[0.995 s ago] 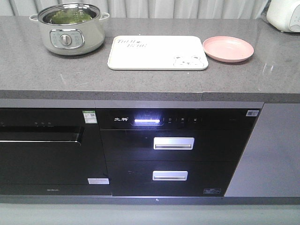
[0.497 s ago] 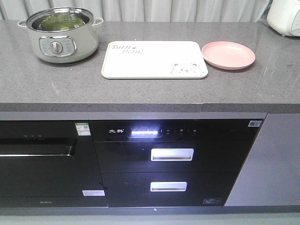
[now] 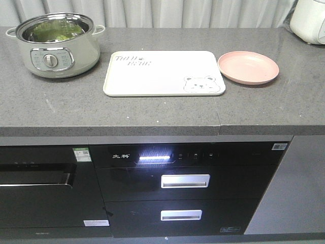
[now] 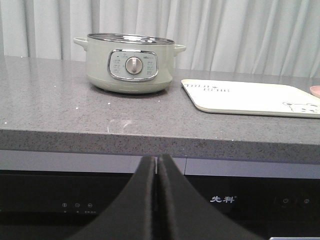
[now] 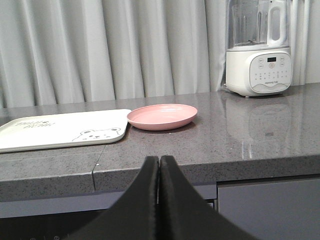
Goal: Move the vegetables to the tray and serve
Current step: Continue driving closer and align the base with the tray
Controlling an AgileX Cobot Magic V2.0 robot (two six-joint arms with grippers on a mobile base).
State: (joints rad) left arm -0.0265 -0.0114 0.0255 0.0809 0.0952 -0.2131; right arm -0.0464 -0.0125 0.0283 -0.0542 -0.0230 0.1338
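Green vegetables (image 3: 56, 31) lie inside a pale green electric pot (image 3: 56, 48) at the back left of the grey counter; the pot (image 4: 131, 64) also faces the left wrist view, its contents hidden there. The cream tray (image 3: 162, 73) with a bear face rests flat at the counter's middle, also seen as the tray (image 4: 255, 96) and the tray (image 5: 55, 129). My left gripper (image 4: 156, 159) is shut and empty, higher than the counter edge in front of the pot. My right gripper (image 5: 159, 160) is shut and empty, before the counter edge near the tray's right end.
A round pink plate (image 3: 248, 66) sits right of the tray, shown also as the plate (image 5: 162, 116). A white blender appliance (image 5: 257, 55) stands at the back right. Below the counter (image 3: 284, 101) are a black oven (image 3: 43, 188) and lit drawers (image 3: 185, 190). Curtains hang behind.
The front view has shifted: the counter, pot, tray and plate all sit lower and closer in the frame, with the pot further left. Nothing on the counter itself has moved.
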